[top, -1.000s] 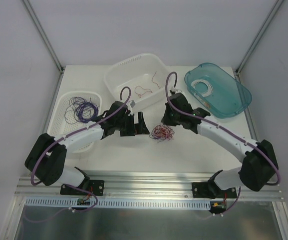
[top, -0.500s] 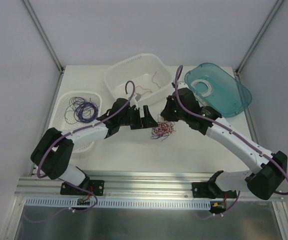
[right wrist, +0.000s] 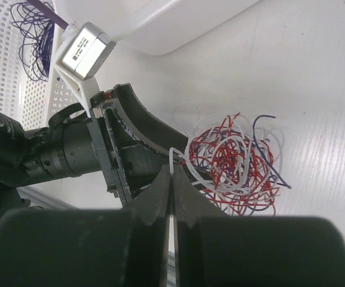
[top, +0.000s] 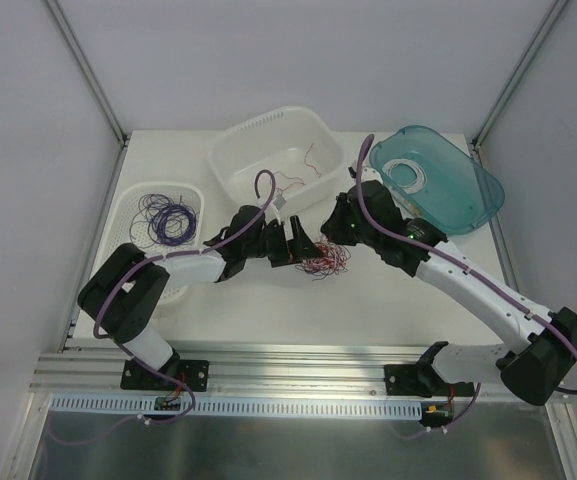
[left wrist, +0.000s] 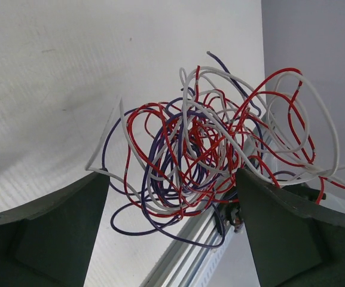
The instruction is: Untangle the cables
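A tangled ball of thin red, purple and white cables [top: 325, 262] lies on the white table between the two arms. In the left wrist view the tangle [left wrist: 208, 149] sits between the spread fingers of my left gripper [left wrist: 172, 224], which is open around it. My left gripper [top: 303, 245] is just left of the tangle in the top view. My right gripper [right wrist: 172, 173] is shut on one white cable [right wrist: 172, 156] that runs from the tangle [right wrist: 238, 164]. It stands above the tangle's upper right [top: 336, 232].
A white tub [top: 268, 140] with a few red cables stands at the back middle. A white perforated basket [top: 138, 235] with purple cables stands at the left. A teal tub [top: 468, 190] with white cables stands at the right. An aluminium rail [top: 298, 365] runs along the near edge.
My left arm moved in toward the tangle. My left gripper slid right until its fingers straddled the tangle. My right gripper rose above its upper right side.
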